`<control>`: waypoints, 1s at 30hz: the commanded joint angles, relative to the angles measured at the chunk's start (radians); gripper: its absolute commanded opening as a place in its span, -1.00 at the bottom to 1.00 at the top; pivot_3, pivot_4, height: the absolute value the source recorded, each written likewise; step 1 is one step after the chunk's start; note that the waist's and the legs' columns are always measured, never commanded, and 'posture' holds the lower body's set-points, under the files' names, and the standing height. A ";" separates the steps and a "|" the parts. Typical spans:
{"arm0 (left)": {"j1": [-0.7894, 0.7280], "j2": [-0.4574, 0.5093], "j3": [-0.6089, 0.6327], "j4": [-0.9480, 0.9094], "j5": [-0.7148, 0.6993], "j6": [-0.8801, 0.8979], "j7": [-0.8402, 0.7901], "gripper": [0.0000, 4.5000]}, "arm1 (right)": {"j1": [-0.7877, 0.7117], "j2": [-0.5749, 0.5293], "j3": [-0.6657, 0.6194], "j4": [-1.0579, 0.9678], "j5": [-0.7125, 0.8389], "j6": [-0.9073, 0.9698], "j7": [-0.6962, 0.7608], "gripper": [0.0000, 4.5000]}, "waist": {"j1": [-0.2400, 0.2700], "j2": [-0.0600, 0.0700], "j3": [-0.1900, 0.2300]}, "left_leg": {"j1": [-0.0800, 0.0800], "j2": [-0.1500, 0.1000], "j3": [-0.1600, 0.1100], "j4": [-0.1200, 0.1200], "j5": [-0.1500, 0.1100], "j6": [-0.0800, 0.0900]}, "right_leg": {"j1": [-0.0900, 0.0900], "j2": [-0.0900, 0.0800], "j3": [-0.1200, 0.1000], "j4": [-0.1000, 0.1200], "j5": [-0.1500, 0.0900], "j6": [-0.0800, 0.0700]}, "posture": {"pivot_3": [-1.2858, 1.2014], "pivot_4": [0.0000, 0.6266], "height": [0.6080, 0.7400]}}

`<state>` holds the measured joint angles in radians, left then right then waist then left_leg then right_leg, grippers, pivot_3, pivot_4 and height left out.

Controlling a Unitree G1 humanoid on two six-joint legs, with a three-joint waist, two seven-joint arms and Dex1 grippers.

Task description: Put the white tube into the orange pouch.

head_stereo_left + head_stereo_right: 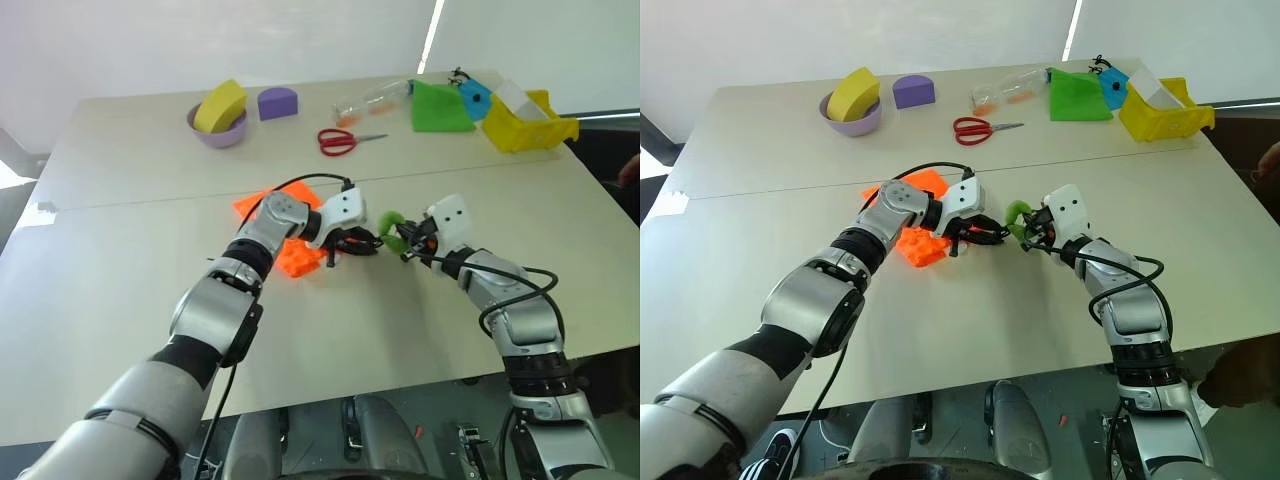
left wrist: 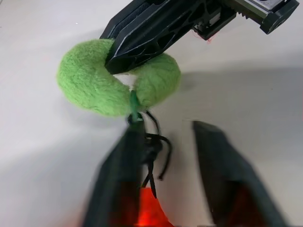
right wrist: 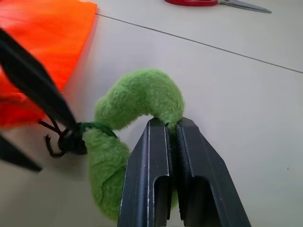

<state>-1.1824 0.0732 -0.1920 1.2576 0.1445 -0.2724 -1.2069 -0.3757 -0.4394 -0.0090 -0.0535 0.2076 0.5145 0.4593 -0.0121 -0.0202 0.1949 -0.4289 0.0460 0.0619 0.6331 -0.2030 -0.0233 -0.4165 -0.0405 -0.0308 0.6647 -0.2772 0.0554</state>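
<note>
right wrist view: right end effector (image 3: 171, 130) pinches green ring (image 3: 137, 101); scissors (image 3: 215, 3) behind.

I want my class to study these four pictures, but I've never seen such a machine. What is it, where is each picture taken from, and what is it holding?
It is a two-armed humanoid robot at a table. Two pictures come from cameras in its head, two from cameras on its wrists. The right gripper is shut on the fuzzy green ring, which is tied to the black cord of the orange pouch. The left gripper, fingers apart, is at that cord. Farther back lie red scissors, a clear bottle, a green cloth and a yellow bin.
</note>
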 commanded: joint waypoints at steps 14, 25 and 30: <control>-0.066 -0.001 0.141 -0.010 -0.132 0.191 -0.088 0.18 | -0.025 0.009 -0.010 -0.041 -0.003 -0.036 0.013 -1.00 | -0.001 0.000 0.000 | 0.000 0.000 0.000 0.001 0.000 0.000 | 0.000 0.000 0.000 0.001 0.000 0.000 | 0.03 -0.52 1.00; -0.025 0.039 0.022 -0.005 0.016 0.018 0.006 0.18 | -0.031 0.013 -0.008 -0.036 -0.008 -0.038 0.009 -1.00 | 0.001 0.000 0.000 | 0.000 0.000 0.000 0.001 0.000 0.000 | 0.000 0.000 0.000 0.001 0.000 0.000 | 0.03 -0.52 1.00; -0.024 0.023 0.034 0.000 0.003 0.046 0.011 0.18 | -0.030 0.017 -0.004 -0.038 -0.011 -0.037 0.008 -1.00 | 0.001 0.000 0.000 | 0.000 0.000 0.000 0.001 0.000 0.000 | 0.000 0.000 0.000 0.001 0.000 0.000 | 0.03 -0.52 1.00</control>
<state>-1.1987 0.1022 -0.1644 1.2650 0.1574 -0.2241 -1.1949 -0.3919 -0.4223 -0.0067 -0.0535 0.1980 0.4946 0.4691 -0.0116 -0.0202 0.1949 -0.4293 0.0457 0.0621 0.6341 -0.2029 -0.0233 -0.4165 -0.0407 -0.0309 0.6658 -0.2771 0.0555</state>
